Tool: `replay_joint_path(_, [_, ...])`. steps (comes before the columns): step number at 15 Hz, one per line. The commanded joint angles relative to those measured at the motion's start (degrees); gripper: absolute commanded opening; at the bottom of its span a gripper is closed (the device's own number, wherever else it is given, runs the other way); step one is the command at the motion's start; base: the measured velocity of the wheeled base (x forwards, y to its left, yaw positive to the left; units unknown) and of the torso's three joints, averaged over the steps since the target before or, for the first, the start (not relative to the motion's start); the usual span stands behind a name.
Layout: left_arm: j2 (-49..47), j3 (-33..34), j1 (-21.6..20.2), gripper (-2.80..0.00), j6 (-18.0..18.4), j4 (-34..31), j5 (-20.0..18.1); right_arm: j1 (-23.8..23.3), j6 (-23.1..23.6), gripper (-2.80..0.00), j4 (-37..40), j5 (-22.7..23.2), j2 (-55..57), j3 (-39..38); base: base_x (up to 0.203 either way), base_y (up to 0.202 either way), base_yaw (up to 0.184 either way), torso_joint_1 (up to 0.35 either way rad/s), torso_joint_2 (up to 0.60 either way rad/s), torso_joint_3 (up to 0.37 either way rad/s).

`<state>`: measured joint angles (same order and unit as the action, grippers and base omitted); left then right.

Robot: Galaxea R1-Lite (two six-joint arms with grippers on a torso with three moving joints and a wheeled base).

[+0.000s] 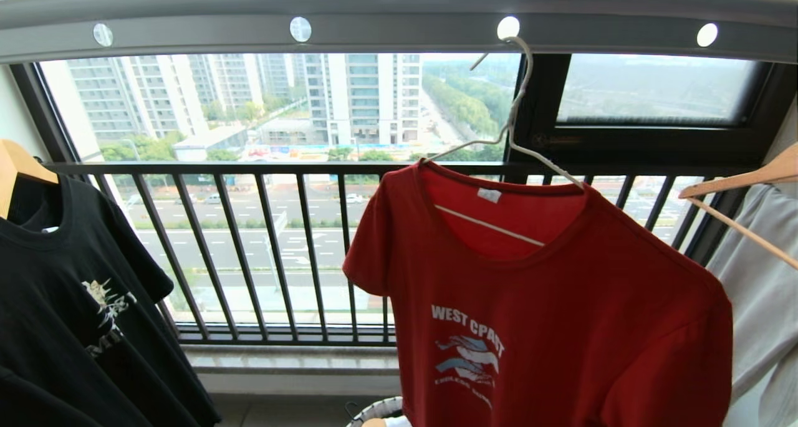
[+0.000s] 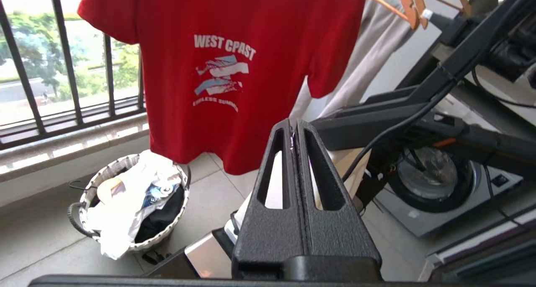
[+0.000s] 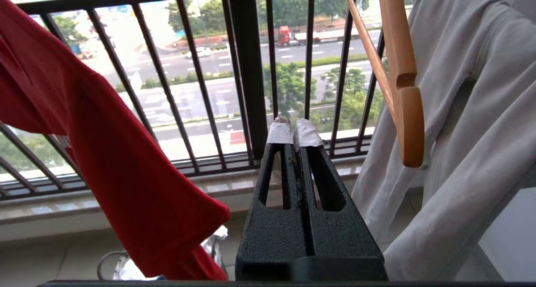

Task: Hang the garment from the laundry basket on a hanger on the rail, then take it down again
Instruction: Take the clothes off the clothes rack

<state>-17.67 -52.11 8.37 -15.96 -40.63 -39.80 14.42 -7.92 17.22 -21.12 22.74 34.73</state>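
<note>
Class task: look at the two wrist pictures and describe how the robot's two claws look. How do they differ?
Both are black, rough-textured wedges, each finger with a long slot cut through it. The left claw has bare black tips; the right claw has white tape wrapped round its fingertips. Black cables run beside the left one.

Across the top of our head view runs the rail (image 1: 399, 12), a flat grey bar with round white holes, and the hanger (image 1: 512, 112) hooks into the third hole from the left, carrying the garment (image 1: 542, 315) in the lower right. At the left and right edges we see wooden hangers (image 1: 742, 184) bearing a black T-shirt (image 1: 75, 302) and a pale shirt (image 1: 764, 302). Low in our left wrist view, the tiled floor (image 2: 209, 203) carries the laundry basket (image 2: 125, 236), heaped with white and dark cloth.
</note>
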Motion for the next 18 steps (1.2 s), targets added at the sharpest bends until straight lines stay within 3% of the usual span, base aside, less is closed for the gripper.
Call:
replay_joint_path(1, [1.0, -3.8, -0.2, -2.8, -3.4, -0.1, 3.5, -4.9, -0.1, -2.8, 4.0, -0.1, -3.7, -0.2, 0.0, 0.0, 0.0, 0.0, 0.0, 0.0])
replay_joint_path(2, [1.1, -4.0, -1.7, -2.8, -3.6, -0.4, 3.6, -6.6, 0.0, -2.8, 4.8, -0.1, -4.5, -0.4, 0.0, 0.0, 0.0, 0.0, 0.0, 0.0])
replay_joint_path(5, [1.7, -4.2, -12.3, -2.8, -3.5, -0.8, 3.2, -12.1, 0.3, -2.8, 6.6, 2.4, -5.9, -1.9, 0.0, 0.0, 0.0, 0.0, 0.0, 0.0])
replay_joint_path(6, [2.0, -3.5, -13.6, -2.8, -3.3, -0.9, 3.1, -12.2, 0.3, -2.8, 6.7, 4.3, -7.4, -2.6, 0.0, 0.0, 0.0, 0.0, 0.0, 0.0])
replay_joint_path(8, [2.8, -0.4, -10.1, -2.8, -2.9, -0.8, 3.7, -12.4, 1.3, -2.8, 6.8, 7.1, -10.9, -5.7, 0.0, 0.0, 0.0, 0.0, 0.0, 0.0])
replay_joint_path(10, [3.7, 1.1, -5.7, -2.8, -2.1, -0.7, 7.2, -12.8, 2.3, -2.8, 6.7, 8.7, -12.0, -7.8, 0.0, 0.0, 0.0, 0.0, 0.0, 0.0])
replay_joint_path(12, [7.3, 6.7, -6.9, -2.8, 1.6, 0.3, 10.2, -13.3, 3.7, -2.8, 6.6, 13.2, -16.1, -9.9, 0.0, 0.0, 0.0, 0.0, 0.0, 0.0])
replay_joint_path(15, [14.5, 18.1, -7.6, -2.8, 6.4, 8.5, 22.1, -13.5, 7.4, -2.8, 5.0, 18.9, -22.7, -16.7, 0.0, 0.0, 0.0, 0.0, 0.0, 0.0])
replay_joint_path(18, [17.0, 32.2, -7.7, -2.8, 11.1, 22.0, 35.8, -13.5, 10.9, -2.8, -7.3, 19.9, -22.7, -28.5, 0.0, 0.0, 0.0, 0.0, 0.0, 0.0])
